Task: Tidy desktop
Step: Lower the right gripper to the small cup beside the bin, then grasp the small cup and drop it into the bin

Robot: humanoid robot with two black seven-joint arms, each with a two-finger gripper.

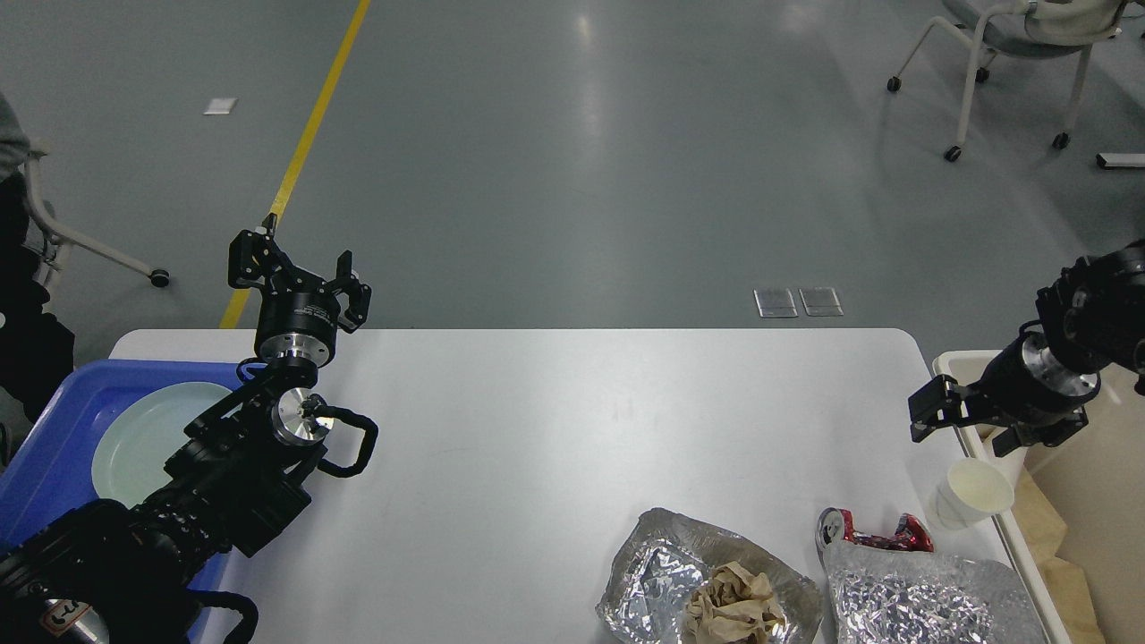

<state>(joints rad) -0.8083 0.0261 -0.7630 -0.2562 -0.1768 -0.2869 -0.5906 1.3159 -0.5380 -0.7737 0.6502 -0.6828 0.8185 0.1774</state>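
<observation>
The white desktop [537,429] fills the middle of the head view. On its near right lie an open foil sheet [653,572] with crumpled brown paper [735,604] on it, a second crumpled foil sheet [921,595], a crushed red can [872,532] and a white paper cup [975,490] standing upright by the right edge. My left gripper [300,268] is open and empty, raised over the desktop's far left corner. My right gripper [971,427] is open and empty, just above the right edge, a little beyond the cup.
A blue tray [54,447] holding a pale plate [143,438] sits at the left edge, partly under my left arm. A beige bin [950,362] stands beside the right edge. A chair [1011,54] stands on the floor far right.
</observation>
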